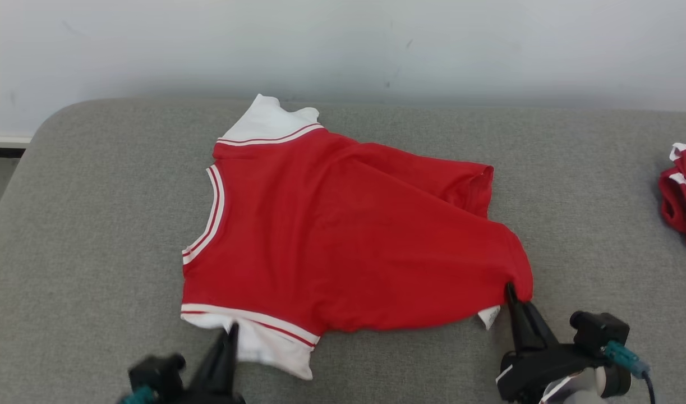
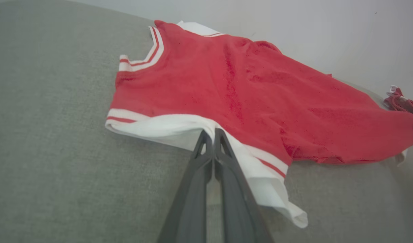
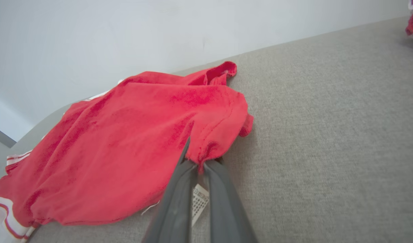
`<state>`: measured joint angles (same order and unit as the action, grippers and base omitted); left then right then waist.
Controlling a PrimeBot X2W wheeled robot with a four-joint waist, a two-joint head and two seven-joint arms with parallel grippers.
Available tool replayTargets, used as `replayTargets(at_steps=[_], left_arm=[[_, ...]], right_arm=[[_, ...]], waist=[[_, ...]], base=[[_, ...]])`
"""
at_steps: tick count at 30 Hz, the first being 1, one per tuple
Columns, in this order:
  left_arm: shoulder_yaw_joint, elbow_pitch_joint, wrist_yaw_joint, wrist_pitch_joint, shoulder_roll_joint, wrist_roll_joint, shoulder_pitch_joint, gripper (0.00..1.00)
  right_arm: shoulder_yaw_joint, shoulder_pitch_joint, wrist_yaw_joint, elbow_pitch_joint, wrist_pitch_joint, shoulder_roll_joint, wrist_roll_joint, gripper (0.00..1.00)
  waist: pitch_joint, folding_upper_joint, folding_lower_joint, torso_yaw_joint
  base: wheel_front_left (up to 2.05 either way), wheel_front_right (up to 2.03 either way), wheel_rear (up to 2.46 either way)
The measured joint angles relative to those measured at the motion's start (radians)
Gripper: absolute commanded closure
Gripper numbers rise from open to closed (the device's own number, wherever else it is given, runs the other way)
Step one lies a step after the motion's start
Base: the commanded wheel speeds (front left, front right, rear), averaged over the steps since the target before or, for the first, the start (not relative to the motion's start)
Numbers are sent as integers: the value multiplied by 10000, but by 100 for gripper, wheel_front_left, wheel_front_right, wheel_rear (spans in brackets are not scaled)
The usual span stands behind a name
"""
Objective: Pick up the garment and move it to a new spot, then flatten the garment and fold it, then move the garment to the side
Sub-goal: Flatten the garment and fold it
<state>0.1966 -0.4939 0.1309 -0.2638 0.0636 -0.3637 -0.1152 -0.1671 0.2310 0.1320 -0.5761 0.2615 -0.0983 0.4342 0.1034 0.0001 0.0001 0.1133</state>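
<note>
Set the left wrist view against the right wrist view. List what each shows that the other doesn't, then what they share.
Left wrist view, not right: the left gripper shut on the white sleeve, and that sleeve's loose tip. Right wrist view, not left: the right gripper pinching the red hem corner, print on the white label, a dark baseboard strip. Both: the red fabric garment with white striped trim, the grey padded surface, the pale wall and a second red bundled garment.

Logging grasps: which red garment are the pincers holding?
The spread-out garment, pinched by left pincer and right pincer; the bunched garment at right lies untouched.
</note>
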Motion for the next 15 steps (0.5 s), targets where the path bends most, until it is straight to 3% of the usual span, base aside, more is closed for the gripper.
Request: replayTargets(at_steps=[6, 10, 15], left_arm=[[169, 1317, 0, -2, 754, -477, -1578, 100], [662, 1714, 0, 660, 1722, -1204, -4311, 100], [738, 1304, 0, 1770, 2180, -1985, -7848, 100]], right_arm=[[-303, 510, 0, 832, 2, -493, 330, 100], [-779, 2271, 0, 1181, -192, -1104, 876, 100], [-803, 4880, 0, 1394, -1101, -1774, 1634, 100]], waist=[[-43, 0, -1, -217], [323, 0, -1, -391], [1104, 0, 0, -570]], base=[[0, 0, 0], [0, 0, 0], [0, 0, 0]])
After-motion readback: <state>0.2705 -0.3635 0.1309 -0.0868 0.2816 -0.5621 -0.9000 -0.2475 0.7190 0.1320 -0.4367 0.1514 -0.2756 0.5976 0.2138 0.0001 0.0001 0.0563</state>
